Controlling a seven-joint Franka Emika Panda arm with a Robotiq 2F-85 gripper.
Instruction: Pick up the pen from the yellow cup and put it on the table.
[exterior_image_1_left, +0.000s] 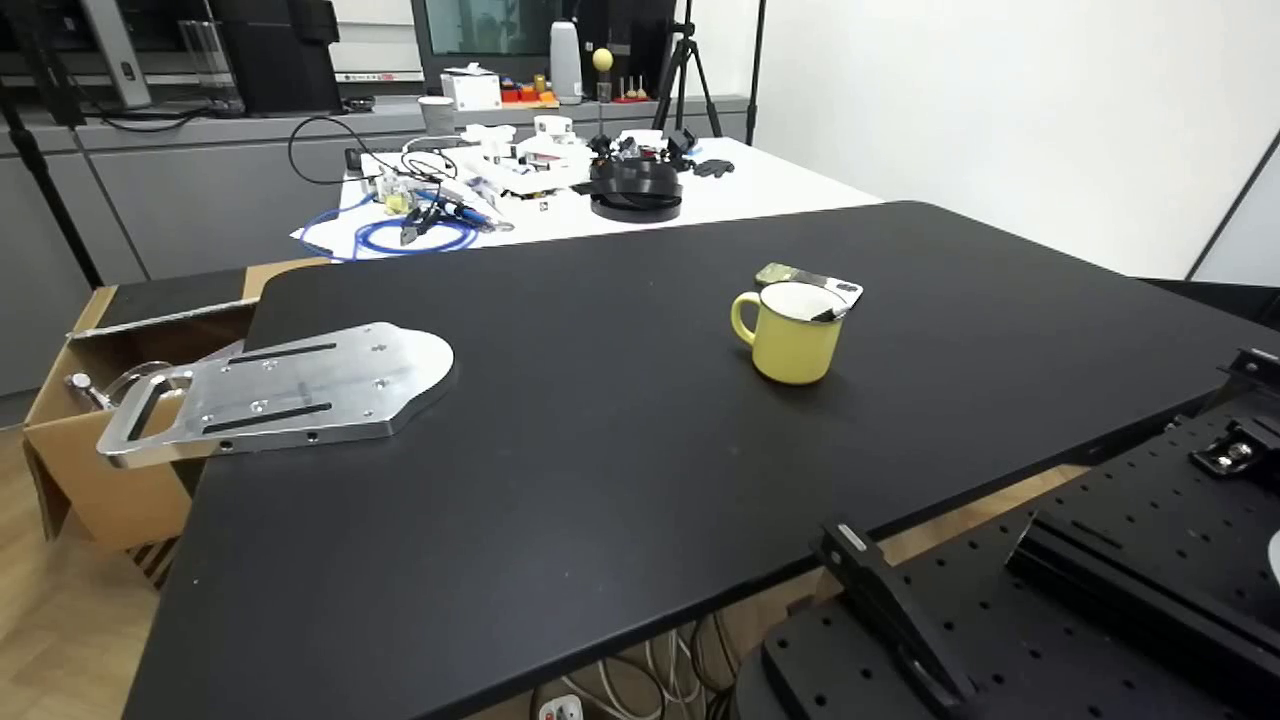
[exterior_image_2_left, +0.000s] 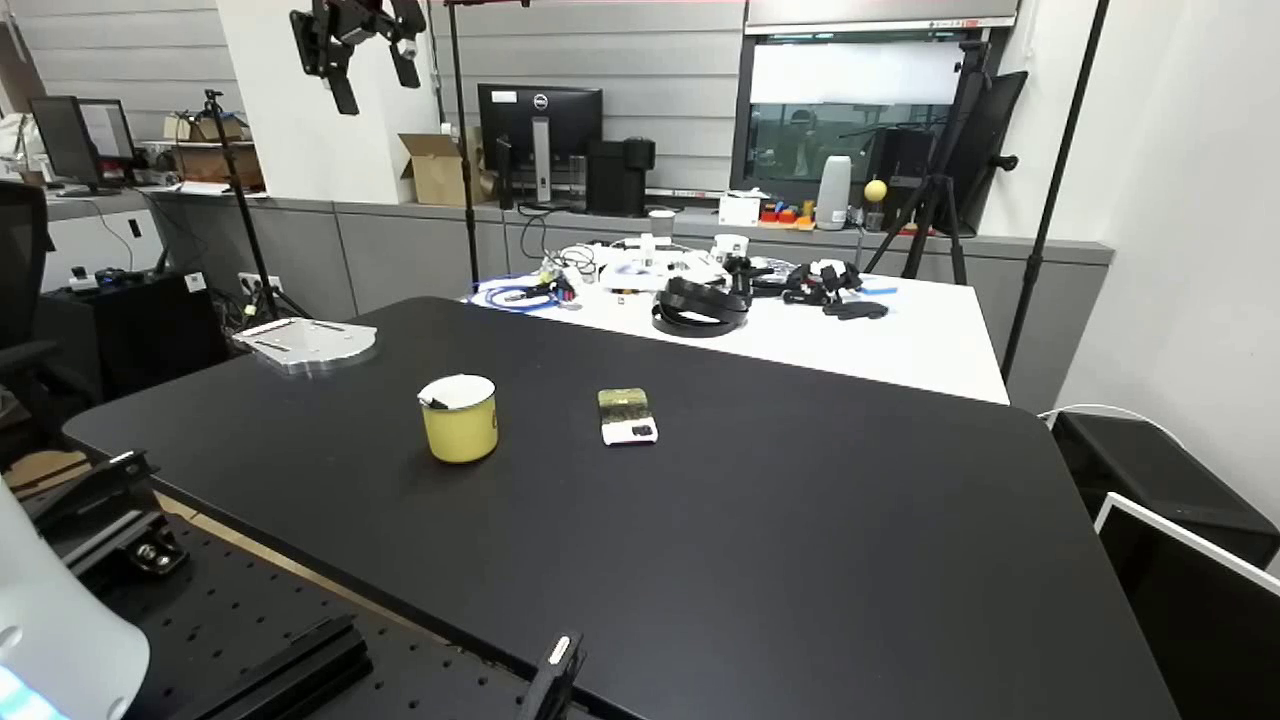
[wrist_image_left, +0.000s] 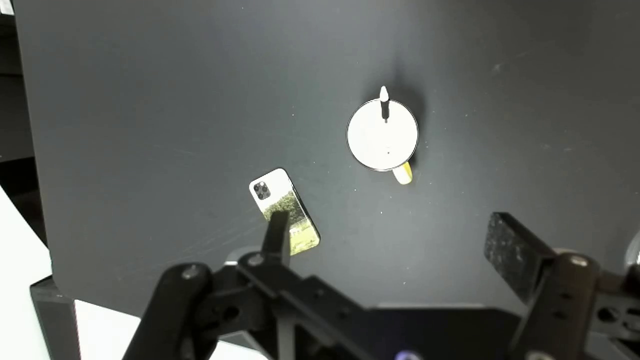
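The yellow cup stands upright on the black table (exterior_image_1_left: 560, 500). It shows in both exterior views (exterior_image_1_left: 793, 348) (exterior_image_2_left: 462, 430) and from above in the wrist view (wrist_image_left: 375, 145). The pen (wrist_image_left: 384, 102) leans in the cup against the rim, opposite the handle side. Its white end sticks out past the rim and its dark part lies inside. In the exterior views only a small dark piece of the pen (exterior_image_1_left: 828, 315) (exterior_image_2_left: 434, 403) shows. My gripper (exterior_image_2_left: 378, 96) is high above the table, open and empty. Its fingers (wrist_image_left: 390, 220) are wide apart in the wrist view.
A phone with a landscape picture (wrist_image_left: 280, 195) lies flat near the cup. A silver metal plate with a handle (exterior_image_1_left: 310, 385) lies at the table's edge, over a cardboard box (exterior_image_1_left: 110, 500). A cluttered white table (exterior_image_2_left: 860, 350) stands behind. The black perforated robot base (exterior_image_1_left: 1050, 600) borders the table.
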